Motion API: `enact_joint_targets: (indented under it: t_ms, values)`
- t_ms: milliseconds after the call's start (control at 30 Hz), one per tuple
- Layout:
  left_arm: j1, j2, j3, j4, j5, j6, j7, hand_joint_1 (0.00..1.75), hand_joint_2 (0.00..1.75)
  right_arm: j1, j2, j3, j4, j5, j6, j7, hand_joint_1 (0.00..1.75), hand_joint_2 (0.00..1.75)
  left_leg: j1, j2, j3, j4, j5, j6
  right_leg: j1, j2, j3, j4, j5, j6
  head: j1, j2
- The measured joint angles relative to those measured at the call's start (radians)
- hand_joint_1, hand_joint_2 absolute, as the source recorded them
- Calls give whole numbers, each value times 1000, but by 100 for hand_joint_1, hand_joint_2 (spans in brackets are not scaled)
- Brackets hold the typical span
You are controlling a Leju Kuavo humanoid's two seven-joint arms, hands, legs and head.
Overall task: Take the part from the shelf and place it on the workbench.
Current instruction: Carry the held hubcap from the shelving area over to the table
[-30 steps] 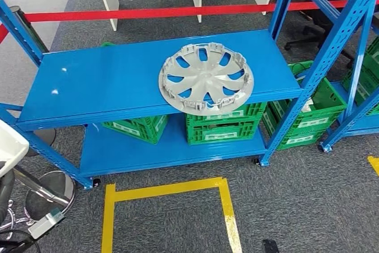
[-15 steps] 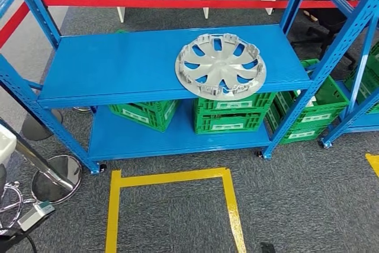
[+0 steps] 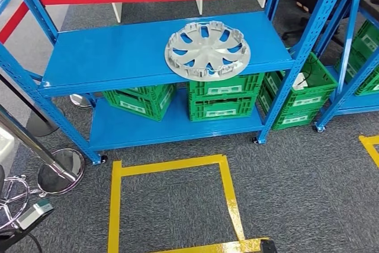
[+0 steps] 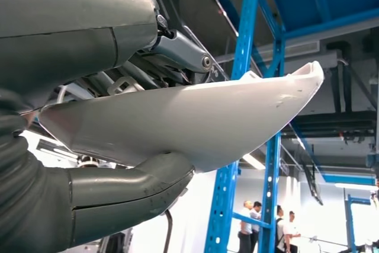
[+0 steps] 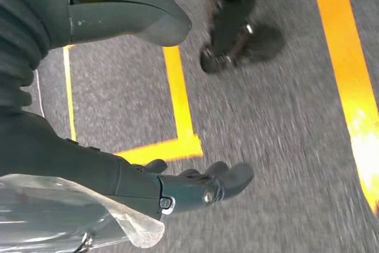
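Silver hubcap lying flat on the upper board of the blue shelf, right of centre, its near edge overhanging the front lip. Green crates stand on the lower board. Yellow tape marks the carpet. Left wrist view: left robot hand clamped on a white curved panel. Right wrist view: right robot hand, fingers apart, holding nothing, above the carpet.

Open shelf top around the hubcap (blue uprights flanking, perhaps close).
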Motion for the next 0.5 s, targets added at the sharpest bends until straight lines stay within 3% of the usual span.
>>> enact_joint_targets:
  t_ms: [33, 67, 100, 133, 167, 200, 267, 300, 367, 400, 433, 500]
  values:
    - [-1, 0, 0, 2, 0, 0, 0, 175, 175, 0, 0, -1, 0, 0, 0, 0, 0, 175, 2, 0, -4, 63, -35, -5, 1, -1, -12, 3, 11, 0, -3, 0]
    - [-1, 0, 0, 4, 0, 0, 0, 175, 175, 0, 0, -1, 0, 0, 1, 0, 0, 175, 3, 0, -1, 110, -44, -8, 1, -2, -26, 8, 21, 0, -4, 0]
    - [-2, 0, 0, 6, 0, 0, 0, 175, 175, -1, 1, -2, 0, 0, 1, 0, 0, 175, 5, 0, 12, 131, -26, -10, 1, -3, -43, 15, 31, 1, -5, 0]
    - [-3, 0, 0, 8, 0, 0, 0, 175, 175, -1, 1, -2, 0, 1, 1, 0, 0, 175, 7, 0, 39, 118, 6, -12, 1, -4, -63, 25, 40, 3, -6, 0]
    - [-4, 0, 0, 9, 0, 0, 0, 175, 175, -1, 1, -2, 0, 1, 1, 0, 0, 175, 9, -1, 81, 72, 36, -12, 1, -4, -83, 36, 48, 6, -7, 0]
    - [-5, 0, 0, 10, 0, 0, 0, 175, 175, -1, 1, -3, 0, 2, 0, 0, 0, 175, 10, -1, 133, 1, 44, -10, 1, -3, -101, 46, 55, 10, -8, 0]
    - [-9, 0, 0, 11, 0, 0, 0, 175, 175, -2, 2, -4, 0, 5, -1, 1, 0, 175, 7, -4, 219, -136, 17, 1, 3, -3, -123, 59, 70, 21, -9, 0]
    - [-10, 0, 1, 12, -1, 0, 0, 175, 175, -2, 2, -5, 0, 6, -2, 2, 0, 175, 3, -5, 236, -171, 3, 8, 2, -3, -129, 59, 80, 27, -10, 0]
    - [-11, 0, 1, 13, -1, 0, 0, 175, 175, -1, 2, -7, 0, 7, -3, 3, 0, 175, 0, -3, 226, -182, 12, 25, -1, -1, -137, 57, 94, 41, -11, 0]
    - [-11, 0, 1, 14, -1, 0, 0, 175, 175, 1, 2, -8, 0, 8, -4, 4, 0, 175, 0, -1, 216, -185, 24, 34, -3, 1, -145, 65, 80, 46, -11, 0]
    - [-12, -1, 1, 15, -1, 1, 0, 175, 175, 2, 2, -10, 0, 8, -4, 5, 0, 175, 1, 2, 204, -187, 36, 45, -3, 4, -156, 88, 46, 50, -10, 0]
    - [-12, -2, 2, 18, -2, 1, 0, 175, 175, 3, 2, -13, 0, 8, -5, 7, 0, 175, 0, 4, 175, -185, 60, 58, -4, 8, -184, 192, -57, 54, -6, 0]
